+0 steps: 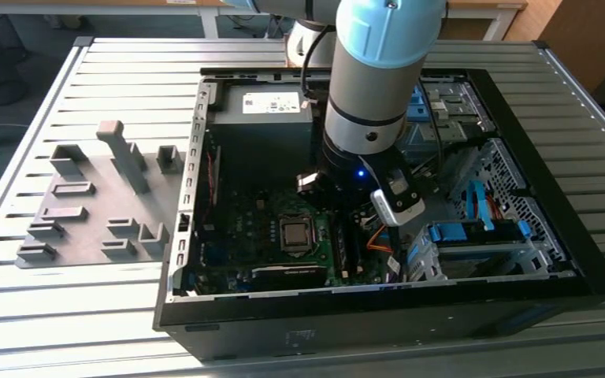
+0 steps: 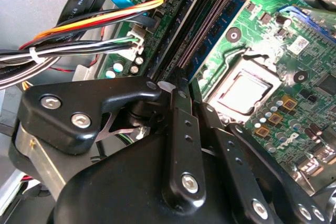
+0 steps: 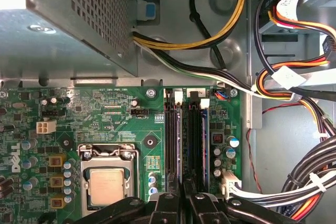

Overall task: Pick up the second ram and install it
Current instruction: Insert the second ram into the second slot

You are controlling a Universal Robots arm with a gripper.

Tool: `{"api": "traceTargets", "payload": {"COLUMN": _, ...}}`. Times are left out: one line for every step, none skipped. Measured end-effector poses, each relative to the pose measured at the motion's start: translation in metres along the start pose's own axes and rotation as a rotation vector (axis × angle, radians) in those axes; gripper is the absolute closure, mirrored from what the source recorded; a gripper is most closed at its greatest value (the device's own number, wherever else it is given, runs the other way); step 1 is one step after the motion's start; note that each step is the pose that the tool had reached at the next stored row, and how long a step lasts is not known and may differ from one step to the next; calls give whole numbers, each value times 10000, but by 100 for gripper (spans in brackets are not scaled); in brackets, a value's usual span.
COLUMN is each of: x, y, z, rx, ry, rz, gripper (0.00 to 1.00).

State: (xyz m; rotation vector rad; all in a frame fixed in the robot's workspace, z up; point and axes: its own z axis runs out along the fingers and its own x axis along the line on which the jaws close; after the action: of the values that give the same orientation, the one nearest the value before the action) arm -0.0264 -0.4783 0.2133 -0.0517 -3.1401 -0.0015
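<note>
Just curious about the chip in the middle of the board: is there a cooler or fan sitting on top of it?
No. In the first wrist view the processor lies bare in its socket, its metal lid uncovered.

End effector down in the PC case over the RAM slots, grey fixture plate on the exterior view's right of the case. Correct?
No: the exterior view shows the grey fixture plate on its left of the case. The rest holds.

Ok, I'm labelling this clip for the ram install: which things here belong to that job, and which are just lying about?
Job in hand:
- gripper, lined up with the memory slots
- motherboard
- open computer case
- the ram itself: cannot pick it out for sure

Lying about:
- grey plastic blocks beside the case
- processor
- power supply
- cable bundle
</note>
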Motion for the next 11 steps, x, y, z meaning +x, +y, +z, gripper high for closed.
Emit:
{"api": "traceTargets", "payload": {"x": -3, "y": 0, "z": 0, "rx": 0, "ry": 0, "rz": -5, "gripper": 86}}
{"api": "traceTargets", "payload": {"x": -6, "y": 0, "z": 0, "rx": 0, "ry": 0, "rz": -12, "gripper": 86}}
{"api": "traceTargets", "payload": {"x": -8, "y": 0, "z": 0, "rx": -1, "ry": -1, "rz": -23, "gripper": 86}}
{"api": "traceTargets", "payload": {"x": -9, "y": 0, "z": 0, "rx": -1, "ry": 0, "rz": -38, "gripper": 86}}
{"api": "traceTargets", "payload": {"x": -9, "y": 0, "z": 0, "rx": -1, "ry": -1, "rz": -55, "gripper": 86}}
{"api": "traceTargets", "payload": {"x": -9, "y": 0, "z": 0, "rx": 0, "ry": 0, "rz": -70, "gripper": 86}}
{"api": "traceTargets", "payload": {"x": -10, "y": 0, "z": 1, "rx": 0, "ry": 0, "rz": -74, "gripper": 86}}
{"api": "traceTargets", "payload": {"x": -10, "y": 1, "z": 3, "rx": -1, "ry": 0, "rz": -75, "gripper": 86}}
{"api": "traceTargets", "payload": {"x": -10, "y": 1, "z": 7, "rx": -2, "ry": -1, "rz": -76, "gripper": 86}}
{"api": "traceTargets", "payload": {"x": -10, "y": 0, "z": 10, "rx": -3, "ry": -1, "rz": -75, "gripper": 86}}
{"api": "traceTargets", "payload": {"x": -10, "y": 0, "z": 14, "rx": -3, "ry": -1, "rz": -76, "gripper": 86}}
